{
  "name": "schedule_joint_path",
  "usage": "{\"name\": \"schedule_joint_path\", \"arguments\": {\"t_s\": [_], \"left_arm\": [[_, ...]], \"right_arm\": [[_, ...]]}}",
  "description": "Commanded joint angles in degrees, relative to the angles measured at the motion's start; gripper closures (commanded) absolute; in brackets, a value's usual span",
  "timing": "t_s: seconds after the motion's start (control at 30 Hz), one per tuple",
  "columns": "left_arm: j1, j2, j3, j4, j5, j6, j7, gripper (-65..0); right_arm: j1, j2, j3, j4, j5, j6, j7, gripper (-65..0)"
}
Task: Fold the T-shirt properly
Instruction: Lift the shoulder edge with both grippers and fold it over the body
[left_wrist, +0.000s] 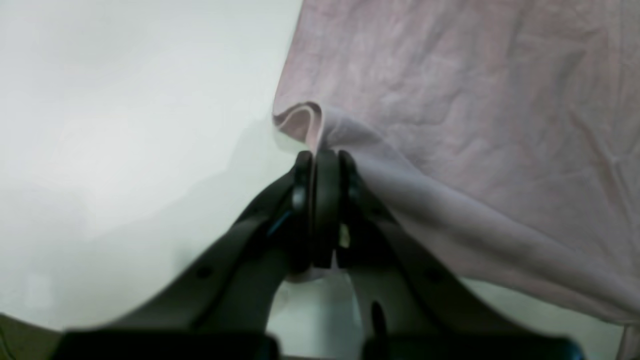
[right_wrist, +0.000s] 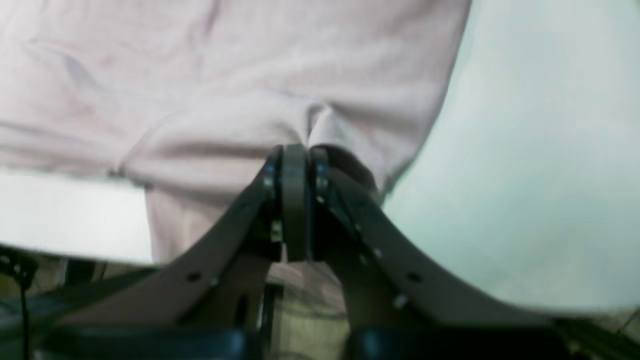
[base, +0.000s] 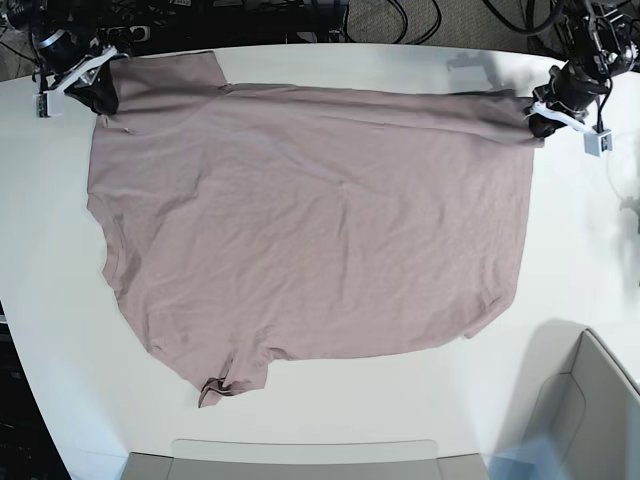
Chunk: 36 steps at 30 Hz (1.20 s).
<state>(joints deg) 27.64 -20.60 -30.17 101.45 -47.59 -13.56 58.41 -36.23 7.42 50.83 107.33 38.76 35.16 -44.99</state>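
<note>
White table (base: 330, 420) fills the base view, dark cables and gear along the far edge at 12 o'clock, a grey bin corner (base: 590, 400) at 4 o'clock, a grey tray edge (base: 300, 455) at 6 o'clock. T-shirt (base: 310, 230), dusty pink, lies spread flat and wrinkled over the middle of the table, one short sleeve poking out at 7 o'clock, another sleeve at 11 o'clock near the far-left corner. Far edge of the cloth is pulled taut in a straight ridge between the two arms.

Left hand (base: 535, 120) sits at 2 o'clock in the base view, clamped tight on the far-right corner of the T-shirt. Left wrist view: left hand (left_wrist: 322, 155) pinches a fold of the hem, fabric bunched into a small loop just above the fingertips, rest of the T-shirt (left_wrist: 475, 125) running off toward 3 o'clock, bare table (left_wrist: 125, 125) toward 9 o'clock.

Right hand (base: 95, 85) sits at 10 o'clock in the base view, closed on the far-left corner by the sleeve. Right wrist view: right hand (right_wrist: 295, 152) grips a gathered fold, T-shirt (right_wrist: 225, 75) spreading toward 10 o'clock, some cloth hanging below the table edge at 7 o'clock, bare table (right_wrist: 540, 150) at 3 o'clock. Both wrist views blurred.
</note>
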Motion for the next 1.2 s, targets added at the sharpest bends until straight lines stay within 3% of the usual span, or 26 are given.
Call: {"name": "schedule_joint_path", "arguments": {"t_s": [0.0,0.1,0.27,0.4,0.53,0.73,0.9,1.17], "left_arm": [[-1.7,-0.8,-0.6,1.0,-0.5,-0.1,-1.1,0.0],[-3.7,-0.7,-0.6,0.9,-0.4,0.7,-1.0,0.0],[-6.0,-0.7,-0.6,0.9,-0.4,6.0,-1.0,0.0],[-8.6,-0.7,0.0,0.7,-0.4,6.2,-1.0,0.0],[-11.6,-0.9,0.1,-1.7,-0.2,6.3,-1.0,0.0],[-17.1,-0.9,2.6,-7.3,6.4,6.2,-0.9,0.0],[-19.9,-0.8,4.4,-7.6,9.9,6.2,-0.9,0.0],[-24.2,-0.8,5.4,-8.7,10.4,6.2,-0.9,0.0]], "right_arm": [[0.9,0.8,0.3,1.2,-1.4,-0.3,1.3,0.0],[5.4,0.7,0.2,1.2,-7.7,-0.3,0.6,0.0],[13.1,0.7,0.3,1.2,-13.0,0.0,-7.1,0.0],[16.9,1.5,-0.8,1.0,-15.3,0.0,-8.0,0.0],[20.0,1.5,-7.1,0.9,-22.4,0.0,-8.0,0.0],[25.5,1.2,-14.6,-0.6,-30.2,-0.1,-8.0,0.0],[29.9,1.5,-16.2,-3.1,-33.6,0.0,-8.0,0.0],[35.7,1.6,-18.1,-9.2,-36.7,0.0,-7.8,0.0]]}}
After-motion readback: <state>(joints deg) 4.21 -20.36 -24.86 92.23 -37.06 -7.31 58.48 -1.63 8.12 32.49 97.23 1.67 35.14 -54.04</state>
